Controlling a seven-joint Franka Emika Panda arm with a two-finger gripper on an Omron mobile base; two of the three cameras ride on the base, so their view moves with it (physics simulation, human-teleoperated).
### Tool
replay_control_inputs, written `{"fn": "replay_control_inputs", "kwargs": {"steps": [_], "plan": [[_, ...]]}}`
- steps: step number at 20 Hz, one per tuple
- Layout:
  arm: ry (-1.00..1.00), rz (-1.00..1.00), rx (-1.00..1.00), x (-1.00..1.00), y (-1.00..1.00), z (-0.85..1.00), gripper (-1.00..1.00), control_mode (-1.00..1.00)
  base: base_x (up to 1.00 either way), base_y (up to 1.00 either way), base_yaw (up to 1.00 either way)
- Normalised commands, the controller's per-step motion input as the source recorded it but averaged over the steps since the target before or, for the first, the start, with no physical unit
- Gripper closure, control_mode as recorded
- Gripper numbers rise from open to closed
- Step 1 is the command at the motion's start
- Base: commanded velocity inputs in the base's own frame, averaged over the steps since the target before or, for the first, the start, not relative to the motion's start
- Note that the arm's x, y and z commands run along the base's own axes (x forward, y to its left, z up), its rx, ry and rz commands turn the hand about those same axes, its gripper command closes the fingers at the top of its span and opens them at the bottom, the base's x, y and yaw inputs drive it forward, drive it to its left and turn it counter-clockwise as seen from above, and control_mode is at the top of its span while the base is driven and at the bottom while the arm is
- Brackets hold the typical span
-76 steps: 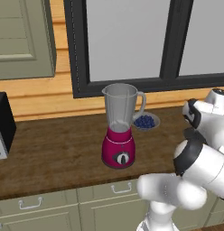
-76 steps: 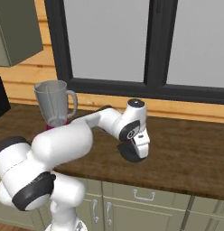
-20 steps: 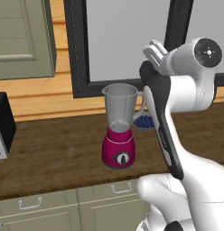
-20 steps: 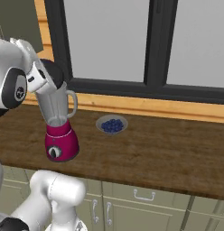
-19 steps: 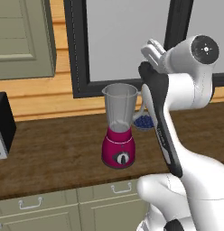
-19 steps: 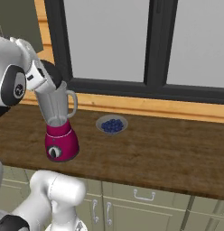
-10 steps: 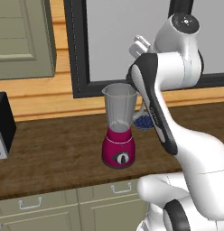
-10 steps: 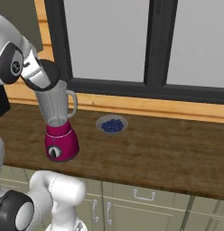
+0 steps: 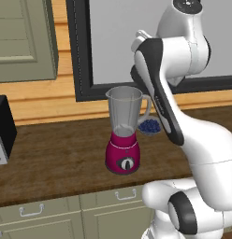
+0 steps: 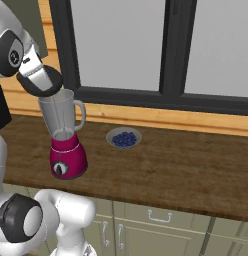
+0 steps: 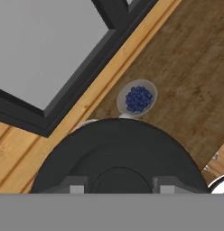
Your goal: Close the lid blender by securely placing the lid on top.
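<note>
One long wooden counter (image 10: 186,165) runs under a dark-framed window (image 10: 166,55); cabinet drawers (image 10: 156,220) sit below the counter front. White arm (image 9: 183,140) rises from the lower right in the left base view and arcs up and over toward the window, hand end coming down near the jar top. A black appliance (image 9: 3,128) stands on the counter at the far left edge of the left base view, well apart from everything else.

Blender (image 9: 123,135) stands upright on the counter, magenta base with a dark round dial facing front, clear greyish jar on top, side handle on its window-right side. Jar mouth looks uncovered in the left base view. Small bowl of blueberries (image 10: 124,137) sits on the counter near the blender, toward the window, apart from it.

Lid (image 10: 43,82), dark round cap, is up in the air at the end of the hand, just above and slightly left of the jar rim in the right base view, tilted, not seated on the jar. Can't tell if it touches the rim. From the hand view the lid is a big dark disc across the lower frame, with the blueberry bowl past its edge.

Gripper (image 11: 118,188) is holding the lid with fingers wide apart, fingertips (image 11: 77,188) pressed on its top hub.
</note>
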Motion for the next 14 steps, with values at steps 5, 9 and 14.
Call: {"fn": "replay_control_inputs", "kwargs": {"steps": [5,9,14], "plan": [[0.0,0.0,0.0,-0.2,0.0,0.0,1.0,-1.0,0.0,0.0,0.0],[0.0,0.0,0.0,-0.05,0.03,-0.05,1.0,-1.0,0.0,0.0,0.0],[0.03,0.0,0.0,0.01,0.04,0.0,1.0,-1.0,0.0,0.0,0.0]]}}
